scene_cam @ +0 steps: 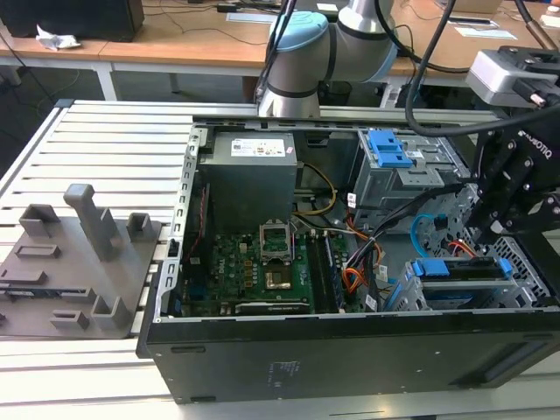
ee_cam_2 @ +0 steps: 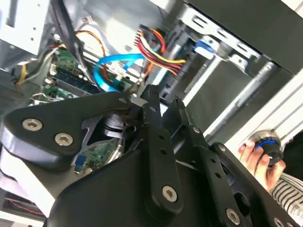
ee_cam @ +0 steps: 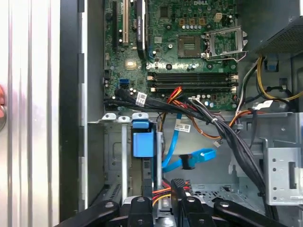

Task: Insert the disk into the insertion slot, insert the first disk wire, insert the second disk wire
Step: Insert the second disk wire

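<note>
Found the gripper [ee_cam: 164,201] set narrow just above the disk [scene_cam: 437,269], part open and empty, clear of the small dark plug of the red-orange wire [ee_cam: 163,191]. Judged the step in hand to be reaching for a cable plug to seat at the disk's end. To do it well: keep the plug square to the disk's socket, press straight and gently, avoid dragging the lead across the thick black bundle [ee_cam: 227,136] near the disk, and leave room for the neighbouring cable. Noted the disk lying flat inside the low perforated drive cage [scene_cam: 531,267], with a blue carrier tab at the cage mouth. Noted the light-blue cable [ee_cam: 177,137] looping just beside the disk, with its plug hanging free and mated to nothing. Found the computer case [scene_cam: 350,350] open on the slatted tabletop [scene_cam: 87,140], holding the green board [ee_cam: 189,28], both cages and the wiring. Could not tell the contents of the taller cage [scene_cam: 385,188] beyond the disk.
</note>
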### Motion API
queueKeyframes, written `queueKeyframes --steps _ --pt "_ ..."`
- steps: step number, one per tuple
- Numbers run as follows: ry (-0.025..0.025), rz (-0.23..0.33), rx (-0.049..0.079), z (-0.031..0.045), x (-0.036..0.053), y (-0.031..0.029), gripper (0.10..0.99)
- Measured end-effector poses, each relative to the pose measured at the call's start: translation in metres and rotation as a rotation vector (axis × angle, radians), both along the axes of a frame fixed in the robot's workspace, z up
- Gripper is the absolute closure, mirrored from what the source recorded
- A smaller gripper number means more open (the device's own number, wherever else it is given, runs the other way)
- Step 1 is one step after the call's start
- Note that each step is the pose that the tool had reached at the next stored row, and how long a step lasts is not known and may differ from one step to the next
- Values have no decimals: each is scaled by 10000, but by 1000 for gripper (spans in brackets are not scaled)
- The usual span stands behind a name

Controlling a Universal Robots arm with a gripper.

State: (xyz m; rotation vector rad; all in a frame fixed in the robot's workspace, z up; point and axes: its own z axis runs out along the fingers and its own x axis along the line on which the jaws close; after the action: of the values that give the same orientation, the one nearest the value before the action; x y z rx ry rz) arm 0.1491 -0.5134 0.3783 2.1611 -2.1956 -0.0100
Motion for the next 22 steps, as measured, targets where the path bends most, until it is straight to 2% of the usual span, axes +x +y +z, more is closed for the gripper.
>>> queueKeyframes --steps 1,3,6,10,12,14,16,19,20,21,22 --pt "0 47 0 -4 -2 62 784" --pt "0 101 0 -13 -20 106 784" --pt "0 222 8 -55 -123 169 784" --pt "0 388 10 -100 -228 171 784" --pt "-1 507 10 -118 -250 171 784" --pt "0 809 8 -147 -263 171 784" --pt "0 1498 7 -175 -263 172 784" --pt "2 1576 -10 -181 -264 172 784" --pt "2 1576 -16 -181 -264 172 800" --pt "2 1576 -23 -181 -264 172 922" --pt "3 1576 -29 -181 -264 172 922"
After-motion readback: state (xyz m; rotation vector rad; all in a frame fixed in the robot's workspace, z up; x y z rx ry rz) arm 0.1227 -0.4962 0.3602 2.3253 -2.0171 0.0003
